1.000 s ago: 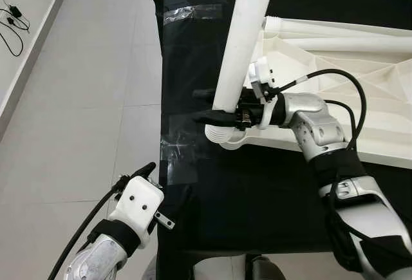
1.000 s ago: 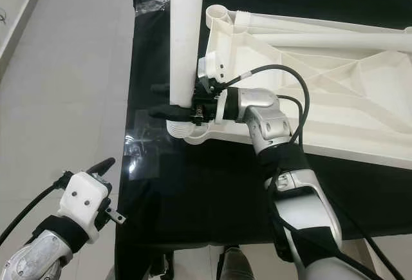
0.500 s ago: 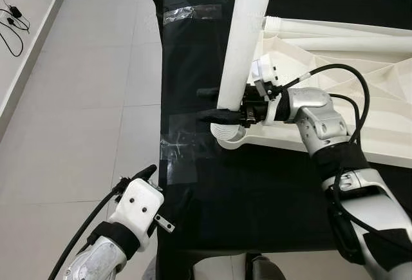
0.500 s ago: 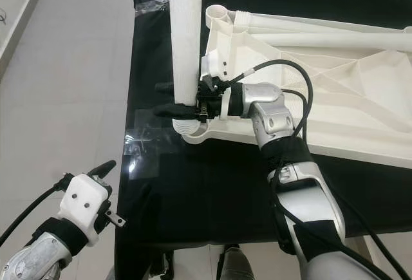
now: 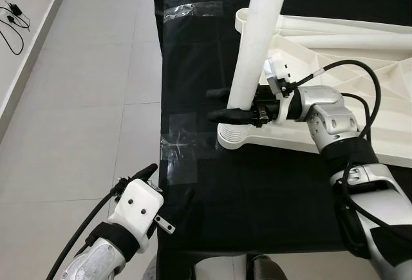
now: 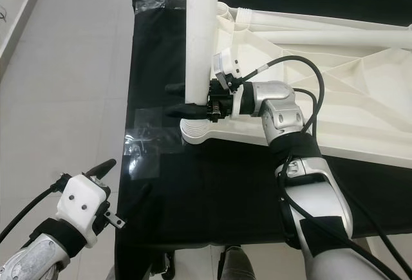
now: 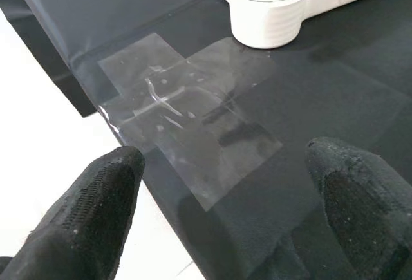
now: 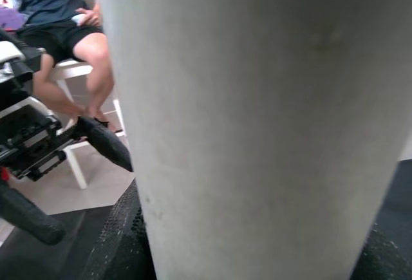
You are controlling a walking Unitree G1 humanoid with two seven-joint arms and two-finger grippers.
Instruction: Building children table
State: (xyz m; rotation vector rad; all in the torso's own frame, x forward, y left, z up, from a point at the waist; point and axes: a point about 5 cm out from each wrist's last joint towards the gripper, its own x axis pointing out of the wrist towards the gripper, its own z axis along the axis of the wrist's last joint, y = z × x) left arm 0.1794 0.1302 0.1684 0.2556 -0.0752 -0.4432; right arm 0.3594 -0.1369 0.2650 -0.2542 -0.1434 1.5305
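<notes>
A white table top [image 5: 360, 80] lies upside down on the black cloth [image 5: 193, 55], with a round ribbed socket [image 5: 233, 136] at its near left corner. A long white table leg [image 5: 257, 35] stands upright just above that socket. My right gripper [image 5: 225, 104] is shut on the leg near its lower end, one finger on each side. The leg [image 8: 257, 125] looms close in the right wrist view. My left gripper [image 7: 225, 190] hangs open low at the cloth's near left edge, apart from the parts, and looks toward the socket [image 7: 267, 9].
Clear tape patches [image 5: 183, 145] hold the cloth near the socket, and another strip [image 5: 193, 11] lies farther back. Grey tiled floor [image 5: 84, 100] spreads to the left. More white legs [image 5: 347, 35] lie along the far rim. A seated person's legs [image 8: 71, 55] show behind.
My right gripper has carried the leg to the right and slightly away, bringing its lower end over the corner socket. The left arm has barely moved.
</notes>
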